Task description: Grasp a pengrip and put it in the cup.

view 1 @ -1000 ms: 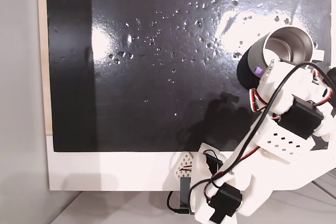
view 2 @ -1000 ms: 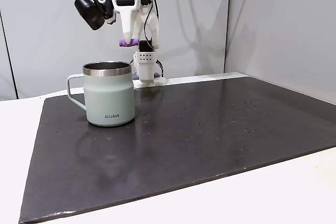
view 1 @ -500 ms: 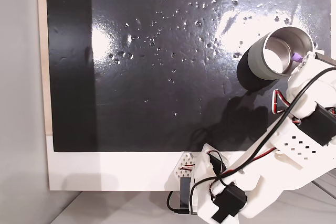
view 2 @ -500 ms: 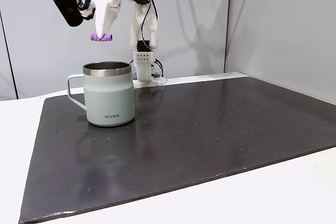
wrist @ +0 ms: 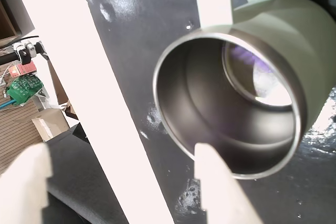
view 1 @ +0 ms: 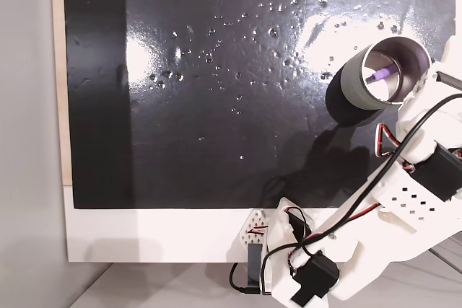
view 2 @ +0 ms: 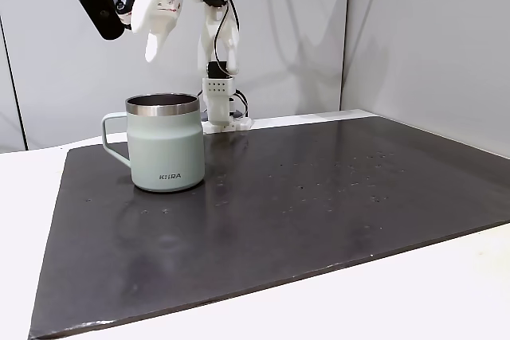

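Pengrip (view 1: pixel 379 74) now inside cup (view 2: pixel 165 153), gone from gripper (view 2: pixel 151 48). Jaws wide apart, empty. Drop looks complete

The cup (view 2: pixel 166 142) stands upright on the mat (view 2: pixel 319 197), which lies on the tabletop (view 2: pixel 446 292). In a fixed view from the front it sits toward the mat's left rear, its handle (view 2: pixel 111 134) turned left. The pengrip (view 1: pixel 379 73) lies inside the cup (seen from above). The gripper (view 2: pixel 151 47) hangs above the cup's rim, jaws apart, touching nothing. The arm's base (view 2: pixel 221 109) stands behind the cup.
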{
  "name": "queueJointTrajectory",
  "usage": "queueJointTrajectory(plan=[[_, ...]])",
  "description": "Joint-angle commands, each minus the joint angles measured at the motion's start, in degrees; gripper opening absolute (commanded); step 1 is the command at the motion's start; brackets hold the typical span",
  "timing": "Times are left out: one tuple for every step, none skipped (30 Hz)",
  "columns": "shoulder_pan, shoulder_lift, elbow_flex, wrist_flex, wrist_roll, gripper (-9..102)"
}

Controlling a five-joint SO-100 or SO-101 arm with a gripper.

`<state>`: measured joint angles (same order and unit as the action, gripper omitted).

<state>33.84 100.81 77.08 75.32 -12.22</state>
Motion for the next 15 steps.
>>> queueJointTrajectory(plan=[[0.6, 2.1, -0.4, -1.5, 0.6, 35], [0.5, 2.2, -0.2, -1.5, 0.6, 35], [0.4, 2.5, 0.0, -1.5, 0.6, 35], [0.4, 2.6, 0.3, -1.5, 0.6, 35], [0.3, 2.8, 0.5, -1.5, 0.6, 35], [0.2, 3.1, 0.8, -1.5, 0.6, 35], [0.0, 3.3, 1.1, -1.5, 0.6, 35], [-0.1, 3.5, 1.3, -1.5, 0.6, 35], [-0.2, 3.7, 1.5, -1.5, 0.6, 35], [-0.3, 3.9, 1.7, -1.5, 0.6, 35], [-0.4, 4.0, 1.8, -1.5, 0.6, 35], [-0.4, 4.0, 1.8, -1.5, 0.6, 35], [-0.4, 4.1, 1.9, -1.5, 0.6, 35], [-0.4, 4.1, 1.9, -1.5, 0.6, 35], [-0.4, 4.1, 1.9, -1.5, 0.6, 35]])
